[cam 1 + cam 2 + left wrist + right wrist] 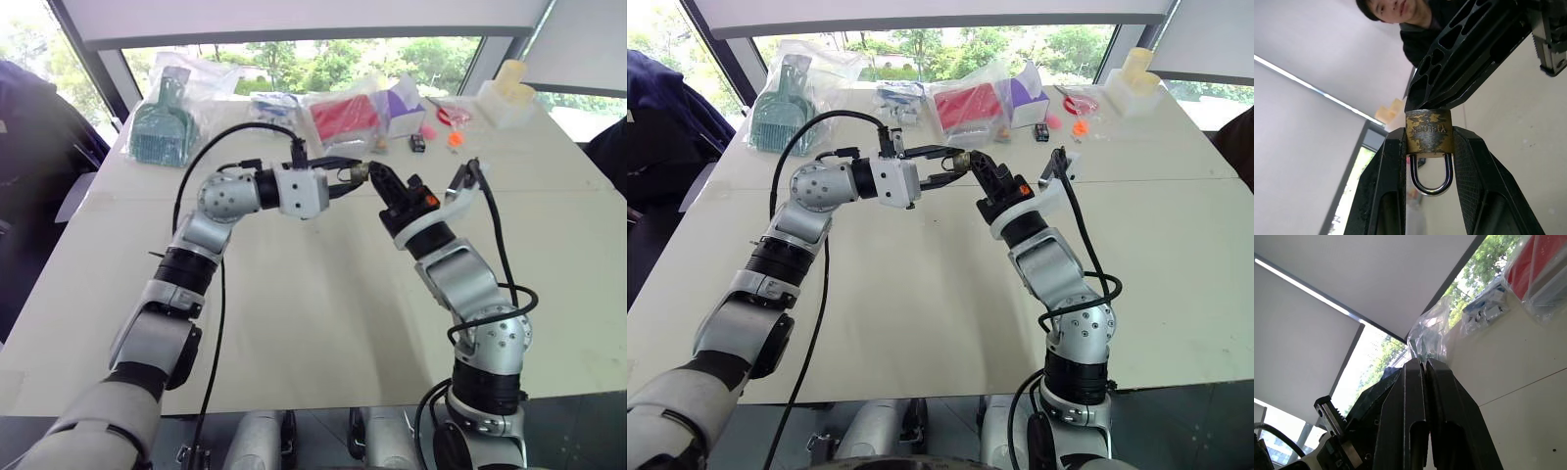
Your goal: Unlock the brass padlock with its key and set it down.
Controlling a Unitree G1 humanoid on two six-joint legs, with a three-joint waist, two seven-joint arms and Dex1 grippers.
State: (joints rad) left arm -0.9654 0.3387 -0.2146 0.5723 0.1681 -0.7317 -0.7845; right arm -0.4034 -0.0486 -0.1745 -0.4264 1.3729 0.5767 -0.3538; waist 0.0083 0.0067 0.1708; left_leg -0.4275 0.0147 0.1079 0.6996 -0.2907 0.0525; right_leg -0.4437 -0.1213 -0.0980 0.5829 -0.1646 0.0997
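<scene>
The brass padlock (pixel 1429 129) is clamped by its body between my left gripper's (pixel 1429 138) two fingers, with its silvery shackle pointing back toward the wrist. My left gripper (pixel 353 176) is held level above the middle of the table (pixel 323 313), pointing right. My right gripper (pixel 376 176) comes up from the right, and its fingers (pixel 1415 382) are pressed shut. Its tip (pixel 1422 105) meets the end of the padlock body opposite the shackle. The key is hidden.
At the table's far edge lie a green scoop in a bag (pixel 162 122), a red packet in plastic (pixel 345 116), a small black trinket (pixel 417 144), orange bits (pixel 454 139) and a white box (pixel 505 98). A person (pixel 1415 29) appears behind the grippers.
</scene>
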